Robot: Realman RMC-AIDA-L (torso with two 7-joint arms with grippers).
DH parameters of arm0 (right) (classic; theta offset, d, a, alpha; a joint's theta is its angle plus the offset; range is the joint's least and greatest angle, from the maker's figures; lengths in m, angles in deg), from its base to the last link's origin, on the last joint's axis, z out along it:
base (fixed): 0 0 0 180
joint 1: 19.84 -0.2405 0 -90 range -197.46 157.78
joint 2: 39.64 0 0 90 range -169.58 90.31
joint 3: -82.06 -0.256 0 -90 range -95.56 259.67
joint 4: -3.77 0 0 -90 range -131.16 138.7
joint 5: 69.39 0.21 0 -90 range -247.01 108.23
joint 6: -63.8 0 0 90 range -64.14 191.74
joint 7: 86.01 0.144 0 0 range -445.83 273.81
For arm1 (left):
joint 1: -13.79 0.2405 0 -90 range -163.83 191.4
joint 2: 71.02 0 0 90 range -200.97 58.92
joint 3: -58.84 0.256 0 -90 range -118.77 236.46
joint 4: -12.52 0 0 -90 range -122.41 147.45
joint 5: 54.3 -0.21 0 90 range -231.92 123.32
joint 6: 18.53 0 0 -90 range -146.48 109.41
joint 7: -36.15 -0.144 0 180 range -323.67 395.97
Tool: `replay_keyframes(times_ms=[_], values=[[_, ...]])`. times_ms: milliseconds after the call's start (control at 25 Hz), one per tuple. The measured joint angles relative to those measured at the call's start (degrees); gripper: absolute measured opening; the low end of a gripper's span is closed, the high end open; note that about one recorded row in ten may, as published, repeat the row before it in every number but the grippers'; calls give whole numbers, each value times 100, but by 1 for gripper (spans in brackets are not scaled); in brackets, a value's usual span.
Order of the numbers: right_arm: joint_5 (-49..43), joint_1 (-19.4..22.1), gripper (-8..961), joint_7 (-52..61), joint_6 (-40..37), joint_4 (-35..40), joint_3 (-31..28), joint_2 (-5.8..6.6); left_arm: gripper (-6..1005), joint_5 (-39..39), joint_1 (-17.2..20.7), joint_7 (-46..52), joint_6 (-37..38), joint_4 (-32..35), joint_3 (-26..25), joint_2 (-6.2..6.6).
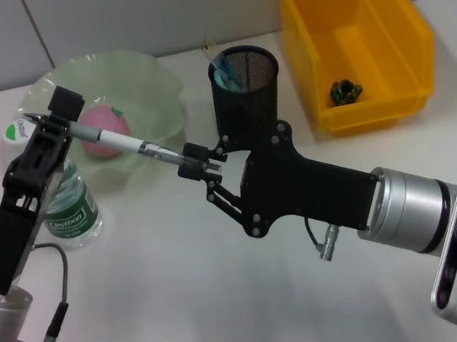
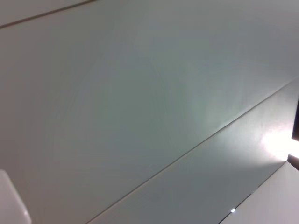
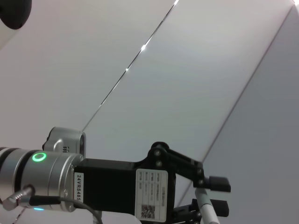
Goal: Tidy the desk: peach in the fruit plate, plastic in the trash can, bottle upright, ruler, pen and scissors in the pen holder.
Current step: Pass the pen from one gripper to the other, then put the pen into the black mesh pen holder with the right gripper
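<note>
A white and grey pen is held in the air between both grippers, over the desk in front of the fruit plate. My left gripper is shut on its upper end. My right gripper is closed on its lower tip, just in front of the black mesh pen holder. The right wrist view shows the left gripper with the pen. The pink peach lies in the pale green fruit plate. The bottle stands upright, partly behind my left arm. Dark plastic lies in the yellow bin.
Blue items stick out of the pen holder. The yellow bin stands at the back right. The white desk runs to a grey wall behind. The left wrist view shows pale panels, a bright light and a white object's edge.
</note>
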State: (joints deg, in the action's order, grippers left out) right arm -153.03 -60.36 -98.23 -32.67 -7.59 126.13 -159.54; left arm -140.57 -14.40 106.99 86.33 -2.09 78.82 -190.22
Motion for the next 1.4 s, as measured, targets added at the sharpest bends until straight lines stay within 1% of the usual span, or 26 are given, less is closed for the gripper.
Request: replay_keyframes(times_ms=[160, 360, 680, 800, 1000, 1040, 1080, 1160, 1200, 1240, 1280, 1400], values=[[0, 6, 119, 0, -10, 1, -9, 0, 243, 0, -2, -15, 33, 44, 12, 1], [0, 24, 119, 0, -21, 2, -69, 2, 436, 2, 9, -163, 82, 36, 3, 1], [0, 40, 119, 0, -50, 2, -124, 3, 515, 1, -39, -227, 77, 52, 22, 2], [1, 68, 119, 25, -181, 2, -205, 3, 545, -3, -34, -252, 86, 112, 31, 2], [4, 195, 119, 157, -529, -4, -431, 3, 785, -4, 18, -380, 140, 360, 122, 4], [11, 255, 119, 346, -658, -7, -506, 3, 786, -3, 52, -492, 155, 505, 214, 9], [11, 255, 119, 346, -658, -7, -506, 3, 788, -3, 52, -492, 155, 505, 214, 9], [36, 327, 119, 657, -715, 17, -552, 3, 790, -6, 81, -610, 217, 783, 434, 12], [49, 366, 119, 809, -730, 34, -578, 3, 792, -2, 89, -670, 253, 926, 561, 14], [58, 472, 119, 1200, -769, 116, -672, 3, 793, -8, 86, -813, 318, 1181, 837, 24], [58, 472, 119, 1200, -769, 116, -672, 3, 791, -8, 86, -813, 318, 1181, 837, 24], [58, 675, 119, 1749, -869, 281, -777, 13, 786, -7, 86, -1041, 412, 1695, 1336, 38]])
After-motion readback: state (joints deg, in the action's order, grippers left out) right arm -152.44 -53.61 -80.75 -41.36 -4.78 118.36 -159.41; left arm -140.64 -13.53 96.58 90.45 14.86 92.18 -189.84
